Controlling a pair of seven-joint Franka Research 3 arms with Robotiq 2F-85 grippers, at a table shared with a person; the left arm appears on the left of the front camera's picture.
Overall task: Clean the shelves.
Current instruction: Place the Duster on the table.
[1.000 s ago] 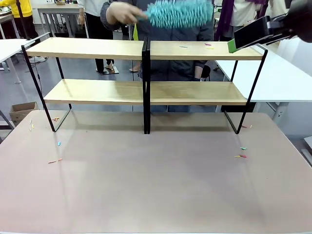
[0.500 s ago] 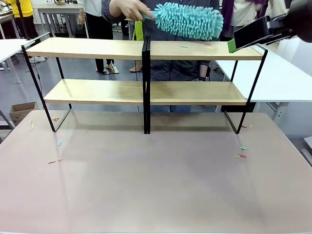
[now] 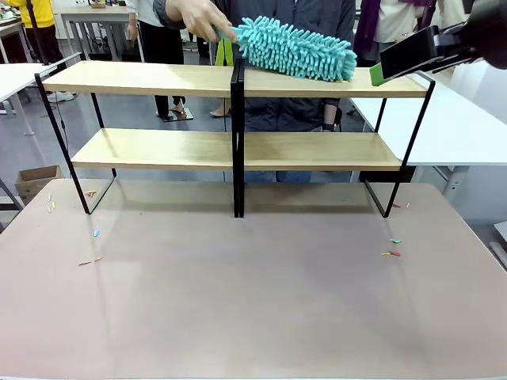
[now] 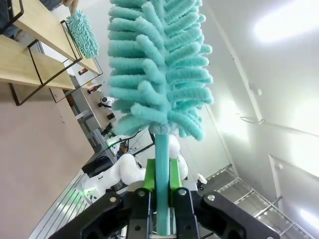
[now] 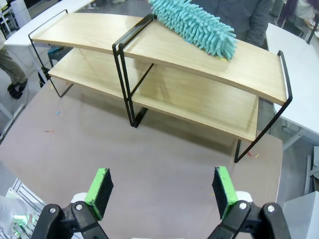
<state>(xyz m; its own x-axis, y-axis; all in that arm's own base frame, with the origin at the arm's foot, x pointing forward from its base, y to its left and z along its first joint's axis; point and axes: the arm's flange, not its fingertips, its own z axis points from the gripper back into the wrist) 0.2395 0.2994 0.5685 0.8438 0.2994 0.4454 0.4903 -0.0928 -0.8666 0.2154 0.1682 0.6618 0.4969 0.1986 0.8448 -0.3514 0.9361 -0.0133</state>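
**Left wrist view: clamped duster; shelf rack beyond**

Item 1. Left gripper (image 4: 160,199), black with green pads: jaws drawn narrow onto the teal plastic handle of a fluffy teal microfibre duster (image 4: 157,64). The handle rises straight up between the pads; the shaggy head stands above them against a white ceiling.

Item 2. Right gripper (image 5: 163,191), black with green pads (image 5: 99,191): jaws spread wide, nothing between them. It hangs above the bare brown tabletop (image 5: 164,149), well apart from the rack. In the front view its black body and one green pad show at the upper right, near the right end of the top board.

Item 3. The shelves (image 3: 238,146), a wide two-tier rack of four light wooden boards on a thin black metal frame, in two side-by-side sections. It stands on the far part of the brown table (image 3: 253,301), between the robot and the person.

Item 4. Second fluffy teal microfibre duster (image 3: 295,49), held by the person's hand (image 3: 200,17) at its handle end. Its head lies tilted on the top board of the right-hand section, the far tip touching the wood near the right end.

Item 5. Small coloured scraps (image 3: 391,247) scattered on the tabletop, near the rack's right foot and near its left foot.

Item 6. White tables (image 3: 444,127) stand beyond the rack on either side.
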